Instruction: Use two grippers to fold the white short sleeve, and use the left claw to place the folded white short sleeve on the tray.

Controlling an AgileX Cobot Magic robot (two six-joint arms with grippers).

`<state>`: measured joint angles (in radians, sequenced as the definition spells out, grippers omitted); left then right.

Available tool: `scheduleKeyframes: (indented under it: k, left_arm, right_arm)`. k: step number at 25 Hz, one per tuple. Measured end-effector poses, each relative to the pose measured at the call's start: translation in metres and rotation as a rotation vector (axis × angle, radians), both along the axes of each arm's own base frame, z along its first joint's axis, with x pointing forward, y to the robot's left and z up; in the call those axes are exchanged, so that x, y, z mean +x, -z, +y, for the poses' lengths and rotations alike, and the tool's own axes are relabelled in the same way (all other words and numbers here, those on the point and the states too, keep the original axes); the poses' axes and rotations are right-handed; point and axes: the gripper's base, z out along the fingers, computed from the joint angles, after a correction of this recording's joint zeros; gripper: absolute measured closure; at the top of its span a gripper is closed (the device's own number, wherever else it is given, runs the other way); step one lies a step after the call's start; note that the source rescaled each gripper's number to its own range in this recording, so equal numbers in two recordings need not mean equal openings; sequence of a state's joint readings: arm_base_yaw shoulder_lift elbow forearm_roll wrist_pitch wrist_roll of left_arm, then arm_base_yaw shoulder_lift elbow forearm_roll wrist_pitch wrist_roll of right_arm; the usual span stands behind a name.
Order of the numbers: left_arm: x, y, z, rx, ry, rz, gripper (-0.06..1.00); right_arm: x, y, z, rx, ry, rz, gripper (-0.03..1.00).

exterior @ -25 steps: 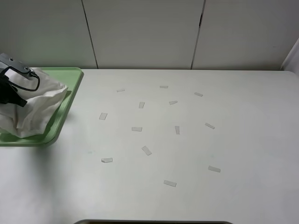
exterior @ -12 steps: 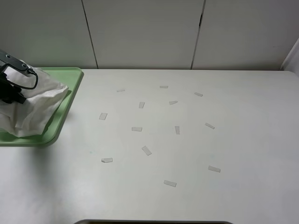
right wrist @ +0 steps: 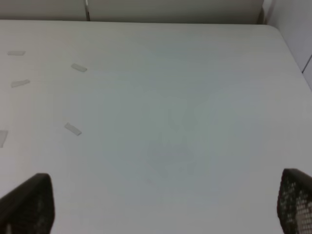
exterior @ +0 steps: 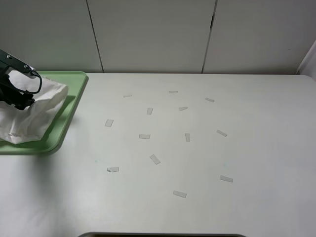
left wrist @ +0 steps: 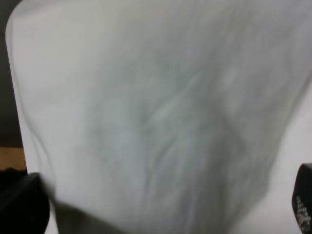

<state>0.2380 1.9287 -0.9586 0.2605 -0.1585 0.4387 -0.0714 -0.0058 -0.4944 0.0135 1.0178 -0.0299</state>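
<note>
The white short sleeve (exterior: pixel 30 112) lies bunched on the green tray (exterior: pixel 75 94) at the table's far left. My left gripper (exterior: pixel 16 95) is over the tray, right at the shirt's top. In the left wrist view the shirt (left wrist: pixel 161 112) fills the frame, blurred and very close. The two fingertips (left wrist: pixel 22 204) stand wide apart at the frame's edges, so the left gripper (left wrist: pixel 161 207) is open. My right gripper (right wrist: pixel 161 204) is open and empty over bare table; it does not show in the exterior view.
Several small pale tape pieces (exterior: pixel 155 159) are scattered over the middle of the white table (exterior: pixel 256 148). A white panelled wall stands behind the table. A dark edge shows at the table's front.
My left gripper has risen a little and moved toward the back of the table. The shirt has drawn in from the tray's right rim and settled lower onto the tray.
</note>
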Motion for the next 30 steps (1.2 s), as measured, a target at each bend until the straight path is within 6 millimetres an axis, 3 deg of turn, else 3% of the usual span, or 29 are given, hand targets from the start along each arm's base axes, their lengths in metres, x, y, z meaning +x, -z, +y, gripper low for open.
scheduleKeyframes:
  k: [5, 10, 14, 18, 19, 26, 27, 30]
  left_arm:
    - [0.001, -0.003, 0.0, 0.002, 0.001, -0.019, -0.05]
    - [-0.006, -0.028, 0.0, 0.016, -0.01, -0.021, -0.05]
    - [-0.022, -0.06, -0.006, 0.02, -0.033, 0.029, -0.05]
    - [-0.028, -0.071, -0.012, 0.004, -0.052, 0.046, -0.05]
    - [-0.039, -0.085, -0.02, -0.014, -0.08, 0.082, -0.05]
    - [-0.073, -0.123, -0.043, -0.046, -0.134, 0.172, -0.05]
    - [-0.088, -0.139, -0.052, -0.063, -0.158, 0.186, -0.05]
    - [-0.103, -0.15, -0.059, -0.082, -0.178, 0.213, -0.05]
  right_arm:
    - [0.0, 0.0, 0.0, 0.0, 0.0, 0.0, -0.03]
    - [0.0, 0.0, 0.0, 0.0, 0.0, 0.0, -0.03]
    - [0.0, 0.0, 0.0, 0.0, 0.0, 0.0, -0.03]
    - [0.0, 0.0, 0.0, 0.0, 0.0, 0.0, -0.03]
    - [0.0, 0.0, 0.0, 0.0, 0.0, 0.0, -0.03]
    - [0.0, 0.0, 0.0, 0.0, 0.0, 0.0, -0.03]
    - [0.0, 0.0, 0.0, 0.0, 0.0, 0.0, -0.03]
    - [0.0, 0.0, 0.0, 0.0, 0.0, 0.0, -0.03]
